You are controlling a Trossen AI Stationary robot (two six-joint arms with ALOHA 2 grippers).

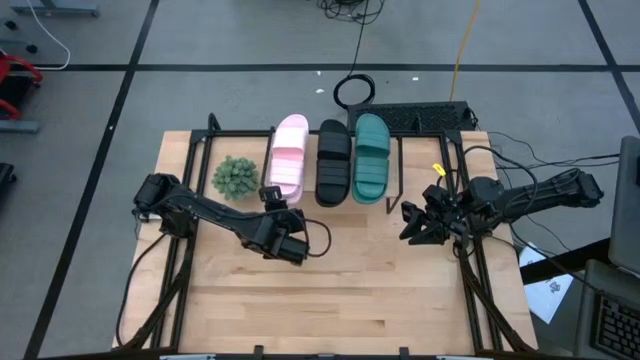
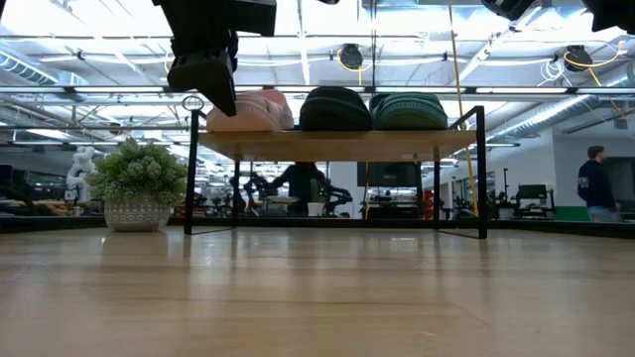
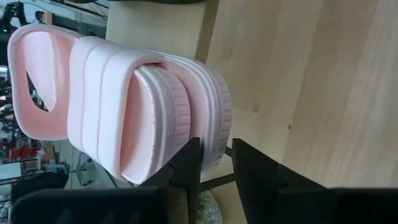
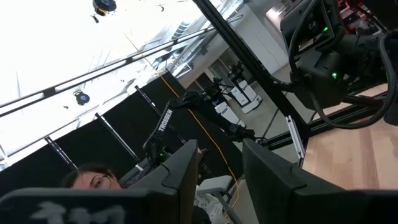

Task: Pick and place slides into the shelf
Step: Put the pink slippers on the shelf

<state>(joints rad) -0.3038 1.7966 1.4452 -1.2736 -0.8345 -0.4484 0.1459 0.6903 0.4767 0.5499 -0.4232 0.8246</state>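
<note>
Left arm: reaches in from its own side, elbow bent, wrist raised above the bench.
Left tool (image 1: 272, 203): fingers (image 3: 189, 167) parted by a narrow gap, nothing between them.
Right arm: stretched in from its own side, wrist tilted upward.
Right tool (image 1: 413, 224): fingers (image 4: 183, 168) apart, empty, well apart from the left tool.

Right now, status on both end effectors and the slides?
Left end effector open, just off the pink slide. Right end effector open, idle at right. Pink, black slide, teal slide all on shelf. Nothing blocking.
</note>
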